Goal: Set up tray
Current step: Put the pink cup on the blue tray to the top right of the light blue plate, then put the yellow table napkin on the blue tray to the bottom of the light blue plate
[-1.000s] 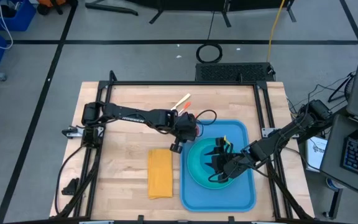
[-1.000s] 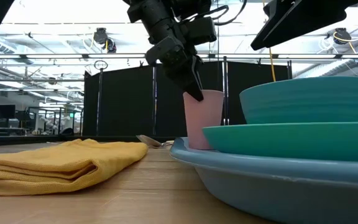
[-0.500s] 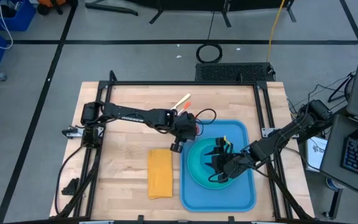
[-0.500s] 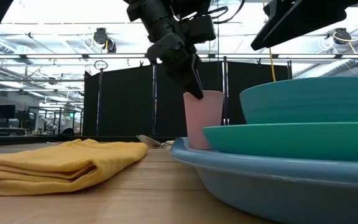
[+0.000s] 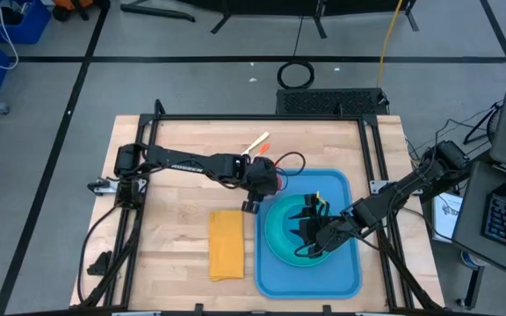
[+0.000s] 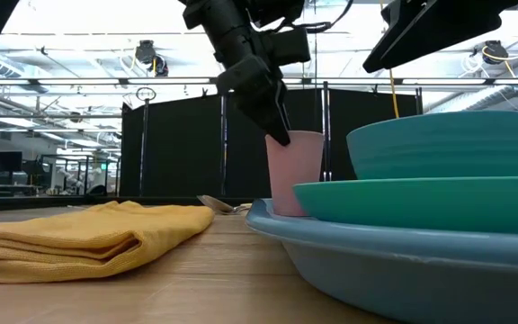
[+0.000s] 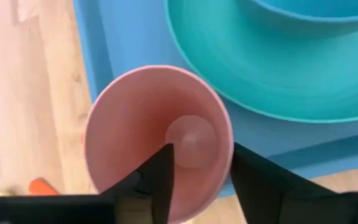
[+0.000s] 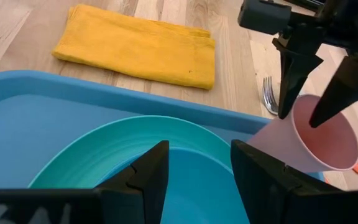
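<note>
wooden table, left tool open astride pink cup rim, tray, fork

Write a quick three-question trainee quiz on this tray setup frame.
1. Where does the pink cup stand? A) at a corner of the blue tray B) on bare wood C) on the floor
2. True or false: both fingers of the left tool are inside the cup.
3. Fill in: the yellow ___ lies on the table, off the tray.

Key: 1 A. 2 False: one finger is inside the rim and one outside. 3 napkin.
</note>
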Motion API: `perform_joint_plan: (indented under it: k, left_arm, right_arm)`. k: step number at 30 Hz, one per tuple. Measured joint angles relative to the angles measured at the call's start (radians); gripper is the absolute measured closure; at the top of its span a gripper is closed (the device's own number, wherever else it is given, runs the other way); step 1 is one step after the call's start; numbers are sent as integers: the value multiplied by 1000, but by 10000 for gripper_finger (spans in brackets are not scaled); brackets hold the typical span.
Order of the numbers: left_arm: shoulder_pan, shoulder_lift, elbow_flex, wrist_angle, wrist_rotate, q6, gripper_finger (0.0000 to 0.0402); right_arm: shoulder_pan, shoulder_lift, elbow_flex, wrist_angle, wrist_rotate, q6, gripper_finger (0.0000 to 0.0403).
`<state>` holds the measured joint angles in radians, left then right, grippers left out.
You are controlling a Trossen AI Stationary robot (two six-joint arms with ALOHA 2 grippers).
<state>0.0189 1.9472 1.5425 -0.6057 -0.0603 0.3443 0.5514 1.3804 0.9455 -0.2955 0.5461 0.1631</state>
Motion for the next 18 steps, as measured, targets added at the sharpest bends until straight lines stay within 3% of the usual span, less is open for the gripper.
perform_joint_plan:
  k: [6, 18]
  left_arm:
    - [-2, -6, 0, -5, -20, -18, 212]
    - [-13, -80, 0, -44, -21, -59, 215]
  right_arm:
    - [0, 0, 0, 0, 0, 0, 238]
    - [0, -1, 0, 0, 0, 0, 238]
